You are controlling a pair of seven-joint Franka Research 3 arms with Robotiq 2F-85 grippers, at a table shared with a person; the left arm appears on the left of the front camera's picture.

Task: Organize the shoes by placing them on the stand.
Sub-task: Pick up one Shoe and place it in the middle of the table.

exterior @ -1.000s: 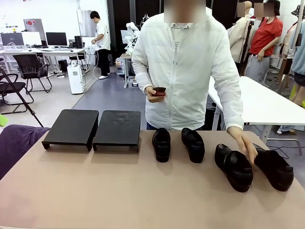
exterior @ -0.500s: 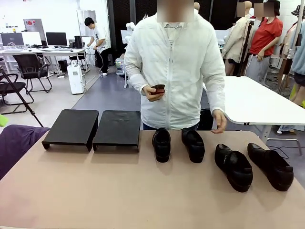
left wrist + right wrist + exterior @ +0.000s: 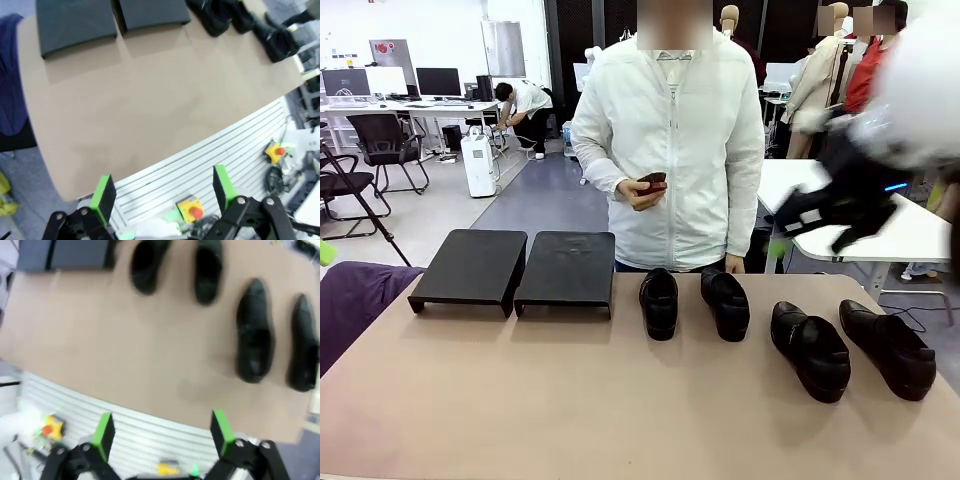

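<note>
quick status: both grippers are up off the table, nothing in either

left gripper: jaws spread wide, big gap btwn the green pads, empty. It hangs out past the near table edge, over a slatted base w/ a yellow box w/ a red button just ahead of the fingers. The stand is far ahead of it, beyond the left pad's side: two black trays side by side, edges nearly touching, nothing on them. The shoes are far ahead too, but off beyond the right pad's side, well apart from the fingers

right gripper: same deal, jaws wide apart, holding nothing, also back behind the near table edge. From its cam the far pair sits straight ahead btwn the two pads' lines, a long way out, w/ the stand further off to the left-pad side. The near pair lies closer, ahead of and a bit beyond the right pad, the two shoes next to each other w/ a gap, not touching. Pic is blurry tho

front cam: the right arm is a blurry white shape high up at the right, well above the shoes. All 4 shoes sit on the bare table in a row beside the stand, none on it. Person stands at the far side, one hand at chest height w/ a small dark-red thing, not touching the shoes. Purple cloth at the table's left corner
</note>
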